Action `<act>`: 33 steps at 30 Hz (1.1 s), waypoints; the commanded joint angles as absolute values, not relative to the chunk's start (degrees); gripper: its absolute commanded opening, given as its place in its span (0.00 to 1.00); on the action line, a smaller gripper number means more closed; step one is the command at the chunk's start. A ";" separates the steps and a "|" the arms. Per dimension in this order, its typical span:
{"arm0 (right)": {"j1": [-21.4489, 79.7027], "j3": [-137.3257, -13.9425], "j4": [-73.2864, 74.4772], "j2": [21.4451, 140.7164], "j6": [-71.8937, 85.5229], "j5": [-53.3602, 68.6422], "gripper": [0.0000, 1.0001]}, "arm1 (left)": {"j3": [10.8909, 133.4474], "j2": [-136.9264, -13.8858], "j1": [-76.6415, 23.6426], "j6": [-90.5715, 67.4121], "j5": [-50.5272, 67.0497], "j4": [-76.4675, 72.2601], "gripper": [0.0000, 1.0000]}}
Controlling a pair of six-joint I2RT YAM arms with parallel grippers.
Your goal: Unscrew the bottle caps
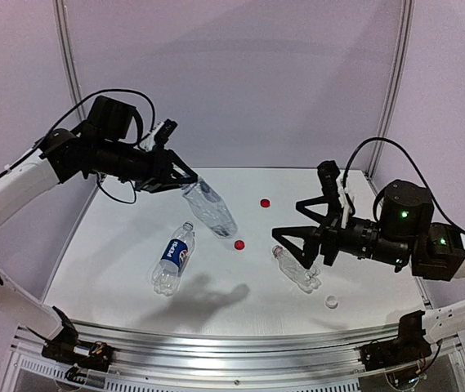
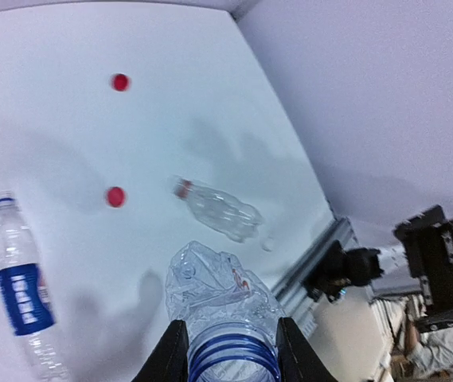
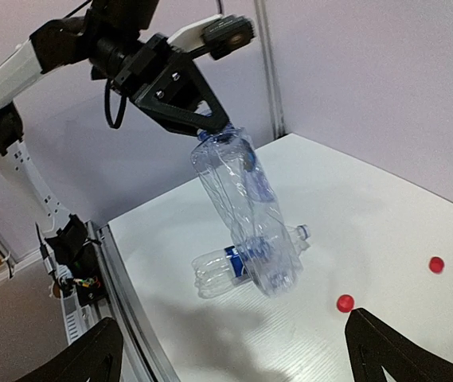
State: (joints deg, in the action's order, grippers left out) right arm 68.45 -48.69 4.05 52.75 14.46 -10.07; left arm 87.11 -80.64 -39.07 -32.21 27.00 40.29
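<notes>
My left gripper is shut on the blue-ringed neck end of a clear crumpled bottle, which hangs tilted above the table; the wrist view shows it between the fingers. A Pepsi bottle lies below it. Two red caps sit loose on the table. A third clear bottle lies near my right gripper, which stands wide open and holds nothing. A whitish cap rests near the front edge.
The white table is bounded by pale lavender walls behind and at both sides. An aluminium rail runs along the near edge, with the arm bases at its corners.
</notes>
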 commanded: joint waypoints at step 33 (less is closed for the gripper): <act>68.20 -39.09 10.28 47.18 37.96 -30.28 1.00 | 42.68 -64.79 1.76 -50.86 25.27 26.64 0.53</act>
